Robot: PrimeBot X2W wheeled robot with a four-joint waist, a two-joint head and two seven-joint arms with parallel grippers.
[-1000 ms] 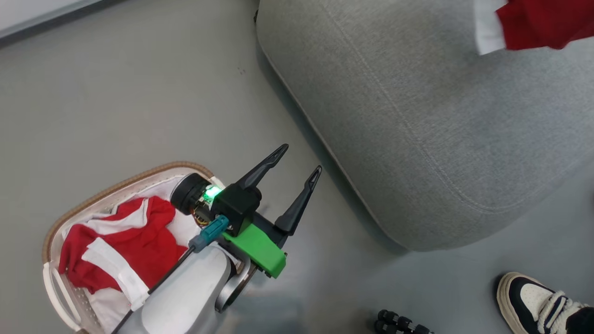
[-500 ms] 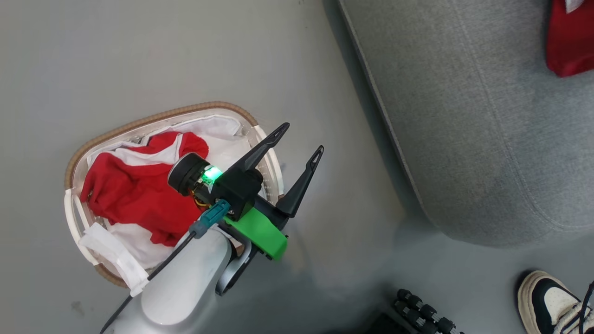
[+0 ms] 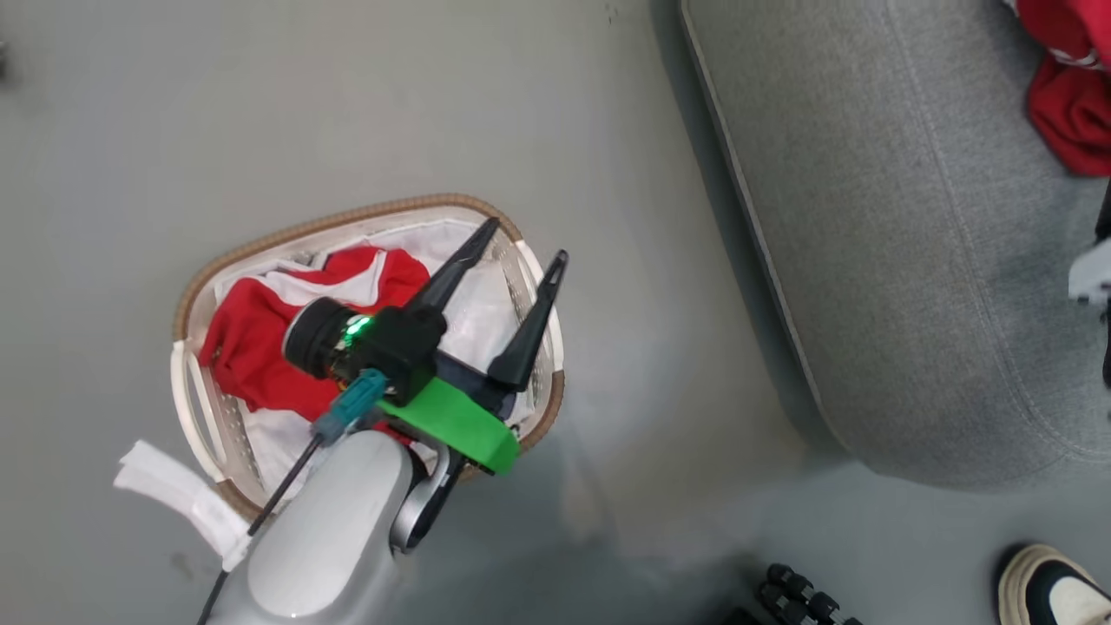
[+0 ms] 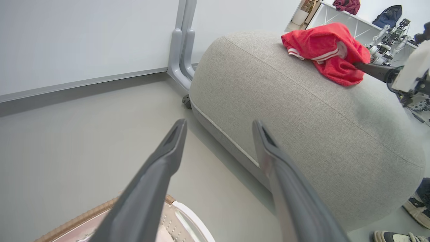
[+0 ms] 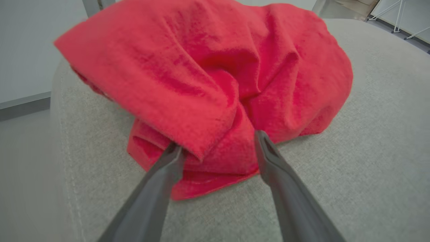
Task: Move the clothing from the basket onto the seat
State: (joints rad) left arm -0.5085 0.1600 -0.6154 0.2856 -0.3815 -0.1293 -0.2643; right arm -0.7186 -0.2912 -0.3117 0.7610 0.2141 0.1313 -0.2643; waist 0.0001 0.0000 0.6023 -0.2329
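The basket (image 3: 201, 425) stands on the grey floor with red and white clothing (image 3: 252, 347) bunched inside it. My left gripper (image 3: 525, 243) hangs open over the basket's right side, nothing between its fingers; its own view has the left gripper (image 4: 219, 125) pointing at the seat (image 4: 302, 111). On the grey seat (image 3: 911, 217) lies another red piece of clothing (image 3: 1072, 121). My right gripper (image 5: 218, 144) is open, its fingertips straddling a fold of that clothing (image 5: 208, 77), which rests on the cushion.
A white strip (image 3: 174, 495) hangs on my left arm's cable beside the basket. A person's shoe (image 3: 1050, 590) and a black ribbed part (image 3: 798, 599) are at the lower right. A white wall and grey post (image 4: 183, 50) stand behind the seat.
The head camera has swung, shifting the whole picture. The red garment that hung at the upper right now lies on the seat. My left gripper now sits over the basket instead of beside it.
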